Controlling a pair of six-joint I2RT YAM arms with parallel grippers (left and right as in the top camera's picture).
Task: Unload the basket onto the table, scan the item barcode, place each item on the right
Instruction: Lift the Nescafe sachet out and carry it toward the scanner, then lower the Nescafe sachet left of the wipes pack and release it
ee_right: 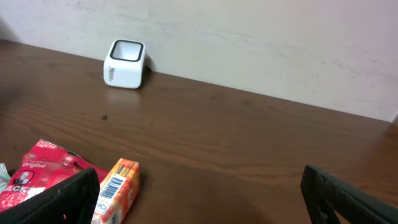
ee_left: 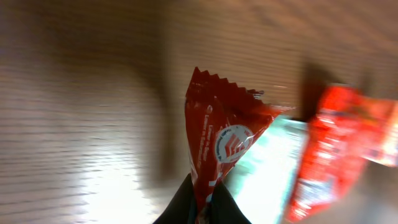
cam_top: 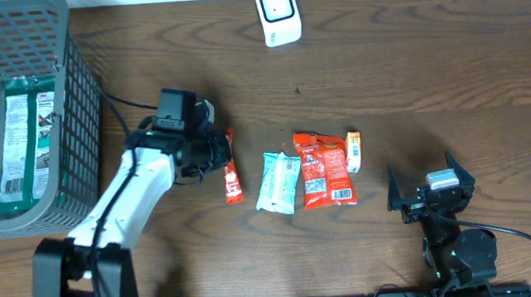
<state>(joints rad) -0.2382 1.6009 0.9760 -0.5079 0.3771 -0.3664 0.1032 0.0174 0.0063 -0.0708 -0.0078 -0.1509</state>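
our left gripper [cam_top: 220,154] clamps a red sachet [cam_top: 234,181] by one end, left of the other packets [cam_top: 310,171]. our right gripper [cam_top: 428,191] gapes wide; the scanner [cam_top: 277,13] stands far back.

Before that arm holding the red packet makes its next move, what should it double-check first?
1. Grip: left claw shut on the red packet: ok.
2. Barcode in view: cannot tell, the wrist picture is blurred.
3. Path: nothing stands in front of the white scanner: ok.
4. Packet at the scanner: not ok, it is beside the pale blue packet, far from it.
5. Other arm: right claw open and apart from the snacks: ok.
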